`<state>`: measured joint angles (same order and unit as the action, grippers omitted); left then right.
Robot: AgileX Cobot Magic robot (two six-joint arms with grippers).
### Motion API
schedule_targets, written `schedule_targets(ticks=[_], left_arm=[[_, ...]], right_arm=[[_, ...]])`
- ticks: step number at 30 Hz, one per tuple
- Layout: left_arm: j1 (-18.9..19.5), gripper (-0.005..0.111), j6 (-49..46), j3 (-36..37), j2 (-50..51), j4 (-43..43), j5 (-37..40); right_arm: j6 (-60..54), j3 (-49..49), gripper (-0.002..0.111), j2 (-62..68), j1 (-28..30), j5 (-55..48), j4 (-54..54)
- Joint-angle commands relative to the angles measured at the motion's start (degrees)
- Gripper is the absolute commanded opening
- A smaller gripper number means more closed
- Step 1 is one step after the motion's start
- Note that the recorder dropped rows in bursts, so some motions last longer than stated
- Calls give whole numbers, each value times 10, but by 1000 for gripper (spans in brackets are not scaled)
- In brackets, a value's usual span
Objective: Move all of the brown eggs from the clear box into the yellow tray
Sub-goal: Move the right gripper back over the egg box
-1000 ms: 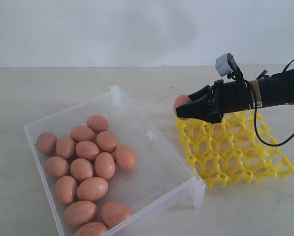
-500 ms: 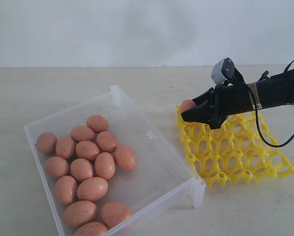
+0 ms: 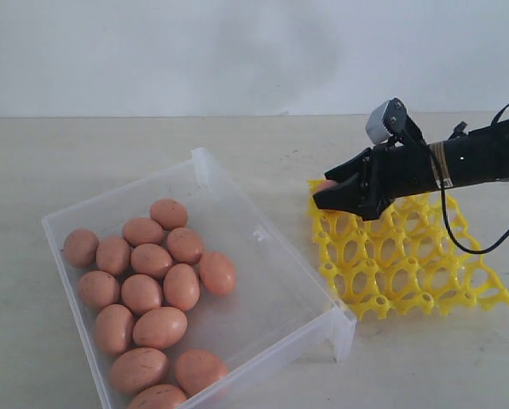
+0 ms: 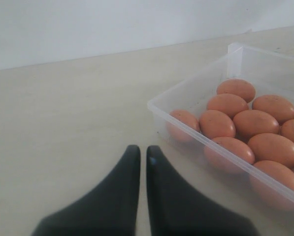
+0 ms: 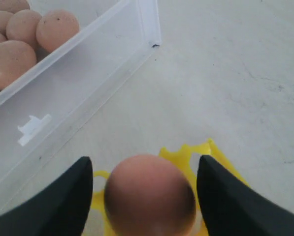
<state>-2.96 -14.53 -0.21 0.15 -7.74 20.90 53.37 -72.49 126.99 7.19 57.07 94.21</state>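
Several brown eggs (image 3: 152,260) lie in the clear box (image 3: 237,192) on the left. The yellow tray (image 3: 407,264) sits to its right. My right gripper (image 3: 322,198) hangs low over the tray's far corner nearest the box. Its jaws are open, and one brown egg (image 5: 150,194) sits between them in the corner cup (image 5: 196,150), with a gap on each side. That egg (image 3: 325,184) barely shows past the fingers in the exterior view. My left gripper (image 4: 139,150) is shut and empty over bare table beside the box (image 4: 186,125); the exterior view does not show it.
The box's long wall (image 5: 87,78) with its clip tab (image 5: 33,129) runs close beside the tray corner. A black cable (image 3: 459,243) loops down from the right arm over the tray's right half. A pale wall stands behind the table.
The right gripper has come down with the egg onto the tray's far corner. Its jaws have opened off the egg.
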Motion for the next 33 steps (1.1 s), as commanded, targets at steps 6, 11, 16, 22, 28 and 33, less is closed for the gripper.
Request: schedule_targets(ticks=[6,11,16,22,28,33], left_arm=[[-3,4,-1,2,-2,-4,-3],[-3,4,-1,2,-2,-4,-3],[-3,4,-1,2,-2,-4,-3],[-3,4,-1,2,-2,-4,-3],[-3,4,-1,2,-2,-4,-3],[-3,4,-1,2,-2,-4,-3]], right_arm=[[-4,-2,57,-20,2,43,-55],[86,-2,52,-79,-5,124,-97],[193,-2,0,-189,-131,66,57],[354,-2,0,-204,-335,-95,57],[380,-1,0,-205,-429,-604,57],[-9,-1,0,-206,-543,-918,57]])
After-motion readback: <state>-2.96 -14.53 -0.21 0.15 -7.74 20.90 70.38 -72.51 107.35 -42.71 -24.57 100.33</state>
